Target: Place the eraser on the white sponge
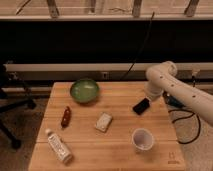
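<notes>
My end effector [148, 99] is at the low end of my white arm [167, 82], over the right part of the table [120, 156], near the eraser [141, 107] but still well above the table. Can't tell how far open it is, or whether it has hold of the eraser. The eraser sits tilted, apart from the white sponge [104, 121] mid-table; bare wood between the two. White cup [142, 139] is near the front, just past the eraser. Green bowl [84, 91] at back. Red-brown object [65, 116] on the left. Bottle [58, 146] front left, label unreadable. Corner mark [172, 159] illegible.
</notes>
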Robot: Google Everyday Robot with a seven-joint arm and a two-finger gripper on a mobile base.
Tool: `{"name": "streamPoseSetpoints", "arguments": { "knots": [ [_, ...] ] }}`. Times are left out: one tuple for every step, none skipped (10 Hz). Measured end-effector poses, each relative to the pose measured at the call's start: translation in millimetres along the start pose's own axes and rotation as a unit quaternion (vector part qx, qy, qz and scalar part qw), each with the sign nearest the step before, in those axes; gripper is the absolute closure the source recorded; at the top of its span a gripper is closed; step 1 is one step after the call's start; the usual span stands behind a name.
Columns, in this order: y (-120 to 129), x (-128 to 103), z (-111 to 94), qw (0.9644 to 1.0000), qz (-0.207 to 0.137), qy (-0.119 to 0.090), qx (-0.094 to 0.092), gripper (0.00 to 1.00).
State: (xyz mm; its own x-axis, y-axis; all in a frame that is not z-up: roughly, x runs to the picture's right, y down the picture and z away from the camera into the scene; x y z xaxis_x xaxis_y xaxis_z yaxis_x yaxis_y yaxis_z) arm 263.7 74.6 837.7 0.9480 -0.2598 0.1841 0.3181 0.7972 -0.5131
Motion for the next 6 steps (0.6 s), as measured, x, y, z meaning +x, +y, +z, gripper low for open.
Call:
{"name": "streamPoseSetpoints", "arguments": {
  "knots": [
    [-7,5,7,0.9999,-0.010,-0.007,-0.001,0.20],
    [-14,7,13,0.9998,-0.019,-0.009,-0.002,0.20],
    [-17,7,18,0.9996,-0.026,-0.011,-0.005,0.20],
    [-20,8,23,0.9994,-0.031,-0.013,-0.007,0.20],
    [-19,10,31,0.9992,-0.035,-0.014,-0.012,0.20],
    [-17,11,40,0.9991,-0.037,-0.015,-0.018,0.20]
  ]
}}
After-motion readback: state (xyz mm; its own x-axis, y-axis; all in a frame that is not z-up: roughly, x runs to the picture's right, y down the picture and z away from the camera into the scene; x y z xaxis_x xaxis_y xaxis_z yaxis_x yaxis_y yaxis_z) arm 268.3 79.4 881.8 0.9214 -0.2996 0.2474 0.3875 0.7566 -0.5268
